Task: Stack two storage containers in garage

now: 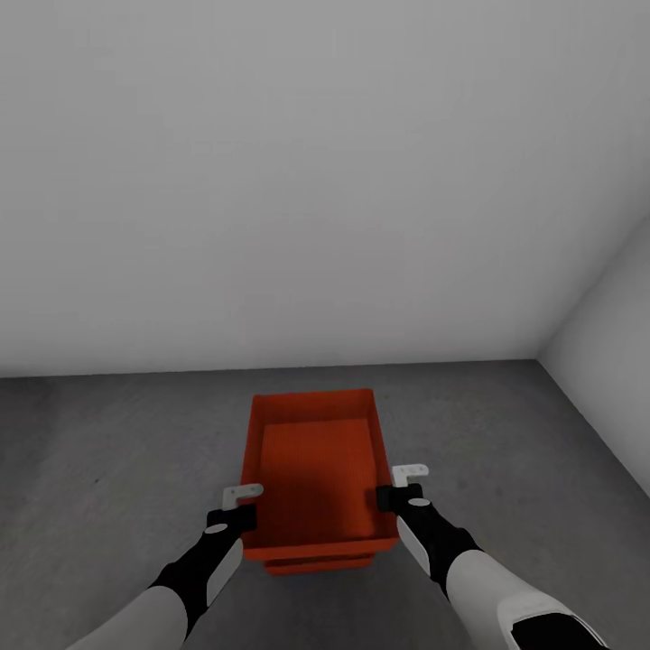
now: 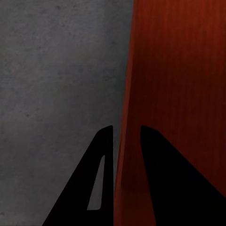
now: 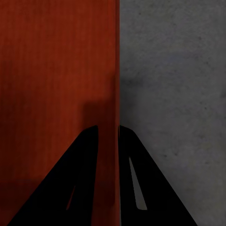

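One orange-red storage container stands on the dark grey garage floor [image 1: 108,451], with a second held above it. The upper container [image 1: 316,469] is held above the lower container [image 1: 318,566], of which just the front edge shows beneath. My left gripper [image 1: 242,516] is shut on the upper container's left wall, near its front corner. My right gripper [image 1: 388,498] is shut on the right wall. In the left wrist view the gripper [image 2: 126,134] straddles the container wall [image 2: 179,70]. In the right wrist view the gripper [image 3: 108,132] pinches the container wall [image 3: 56,61].
A plain white wall [image 1: 316,181] stands just beyond the containers. A second white wall [image 1: 614,361] meets it at the corner on the right. Grey floor [image 2: 56,70] runs left and right of the containers [image 3: 174,70].
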Controlling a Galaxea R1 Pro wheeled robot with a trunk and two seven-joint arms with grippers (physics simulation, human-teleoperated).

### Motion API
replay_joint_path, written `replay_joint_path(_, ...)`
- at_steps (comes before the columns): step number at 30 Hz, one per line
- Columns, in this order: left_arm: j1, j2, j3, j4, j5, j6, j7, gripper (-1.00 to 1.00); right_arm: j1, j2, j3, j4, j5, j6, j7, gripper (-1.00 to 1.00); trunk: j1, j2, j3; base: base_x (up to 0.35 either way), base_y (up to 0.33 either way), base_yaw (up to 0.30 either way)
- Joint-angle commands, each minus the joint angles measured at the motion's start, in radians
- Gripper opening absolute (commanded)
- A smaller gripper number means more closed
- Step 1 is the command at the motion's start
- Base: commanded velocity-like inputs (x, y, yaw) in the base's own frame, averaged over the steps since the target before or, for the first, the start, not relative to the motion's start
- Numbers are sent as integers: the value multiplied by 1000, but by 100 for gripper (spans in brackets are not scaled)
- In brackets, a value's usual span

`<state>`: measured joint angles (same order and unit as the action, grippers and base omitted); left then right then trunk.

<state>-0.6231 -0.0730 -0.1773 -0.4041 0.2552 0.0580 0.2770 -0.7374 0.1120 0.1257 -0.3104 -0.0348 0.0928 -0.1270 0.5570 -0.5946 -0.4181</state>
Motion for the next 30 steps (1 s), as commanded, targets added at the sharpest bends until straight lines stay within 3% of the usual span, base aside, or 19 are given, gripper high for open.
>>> replay_joint_path(1,0,1,16,-1,58,6,16,-100,-1,0,-28,-6,-17,-39,-14,-100,4,-8,-4,0,0,0)
replay_joint_path(30,0,1,16,-1,55,6,16,-100,-1,0,-27,-6,-17,-40,-20,-100,115,-211,-95,0,0,0)
